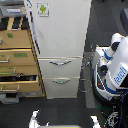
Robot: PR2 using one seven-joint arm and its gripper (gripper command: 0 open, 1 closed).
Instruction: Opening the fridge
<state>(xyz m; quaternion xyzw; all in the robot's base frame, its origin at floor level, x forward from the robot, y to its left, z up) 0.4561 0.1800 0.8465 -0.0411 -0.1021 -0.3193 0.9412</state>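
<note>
We see the fridge standing closed at centre frame, its upper door bearing a green-and-white sticker near the top edge, which the frame cuts off. Two lower drawers sit shut, each with a curved silver handle. A tan cabinet touches the fridge on the exterior view's left, one drawer slightly ajar. A white-and-blue robot body stands just beside the fridge on the exterior view's right. Dark open floor lies below the fridge. Two pale finger-like tips enter at the bottom edge; we cannot tell whether the gripper is open or closed.
</note>
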